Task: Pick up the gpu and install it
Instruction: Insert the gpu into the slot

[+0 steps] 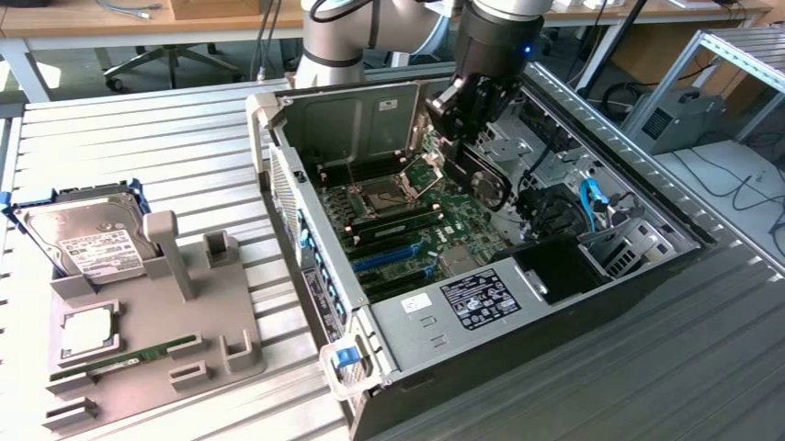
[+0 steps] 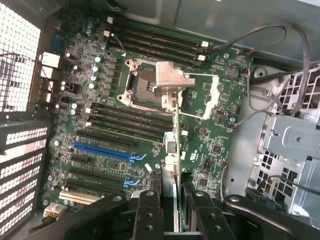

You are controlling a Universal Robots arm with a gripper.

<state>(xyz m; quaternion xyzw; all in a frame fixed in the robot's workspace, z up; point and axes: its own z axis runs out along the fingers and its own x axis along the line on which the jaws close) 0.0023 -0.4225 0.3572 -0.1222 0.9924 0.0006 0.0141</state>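
One gpu (image 1: 481,179), one open computer case (image 1: 368,317) and one hard drive (image 1: 84,241) on a grey fixture (image 1: 147,340) are in view, with one blue slot (image 2: 102,150) on the motherboard (image 2: 220,145). The single arm reaches steeply down into the case. Its gripper (image 1: 457,124) is partly closed, with the fingers (image 2: 147,212) clamping the gpu edge-on above the motherboard and the silvery bracket (image 2: 169,82) at the far end.

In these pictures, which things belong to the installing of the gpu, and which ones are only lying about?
Part of the job: the gpu, gripped in the claw; the open computer case; its motherboard below the card.
Lying about: the hard drive, the green memory stick, the grey holder beside the case.
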